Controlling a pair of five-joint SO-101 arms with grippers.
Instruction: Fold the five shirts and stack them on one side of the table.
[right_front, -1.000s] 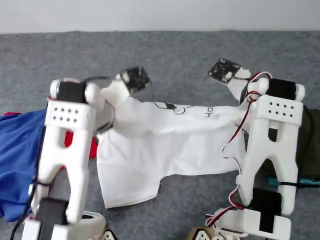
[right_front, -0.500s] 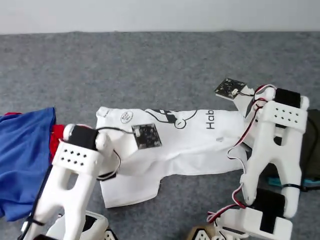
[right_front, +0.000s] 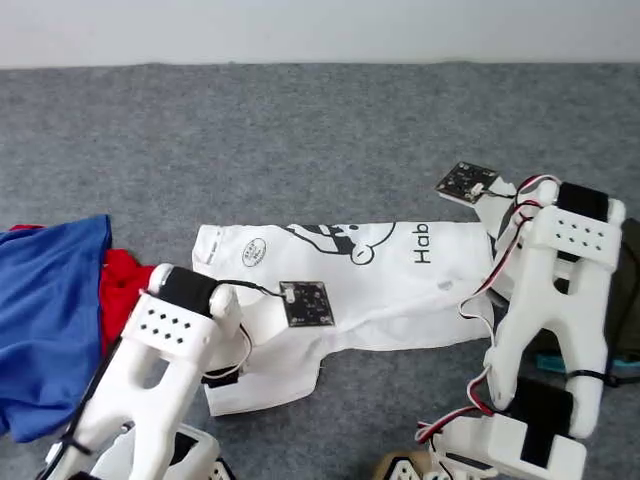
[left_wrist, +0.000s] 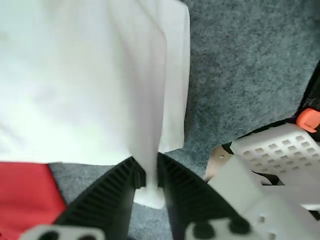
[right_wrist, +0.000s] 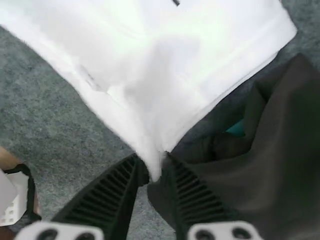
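Observation:
A white shirt (right_front: 380, 290) with a dark print lies spread across the middle of the grey table. My left gripper (left_wrist: 148, 182) is shut on a pinched fold of the white shirt (left_wrist: 75, 75) near its sleeve, and the cloth hangs between the black fingers (left_wrist: 112, 192). My right gripper (right_wrist: 154, 172) is shut on the edge of the white shirt (right_wrist: 150, 60) at its right end. In the high view the left arm (right_front: 160, 370) covers the shirt's near left corner. The right arm (right_front: 550, 300) stands over its right end.
A blue shirt (right_front: 45, 310) lies crumpled at the left edge on top of a red shirt (right_front: 120, 295), which also shows as red shirt (left_wrist: 25, 200). A dark shirt (right_wrist: 265, 165) lies bunched at the right, dark shirt (right_front: 625, 290). The far half of the table is bare grey felt (right_front: 320, 130).
The left arm has drawn back from the far side toward the near edge, pulling the white cloth with it. The right arm shifted slightly nearer. The shirt now lies flatter with its print showing.

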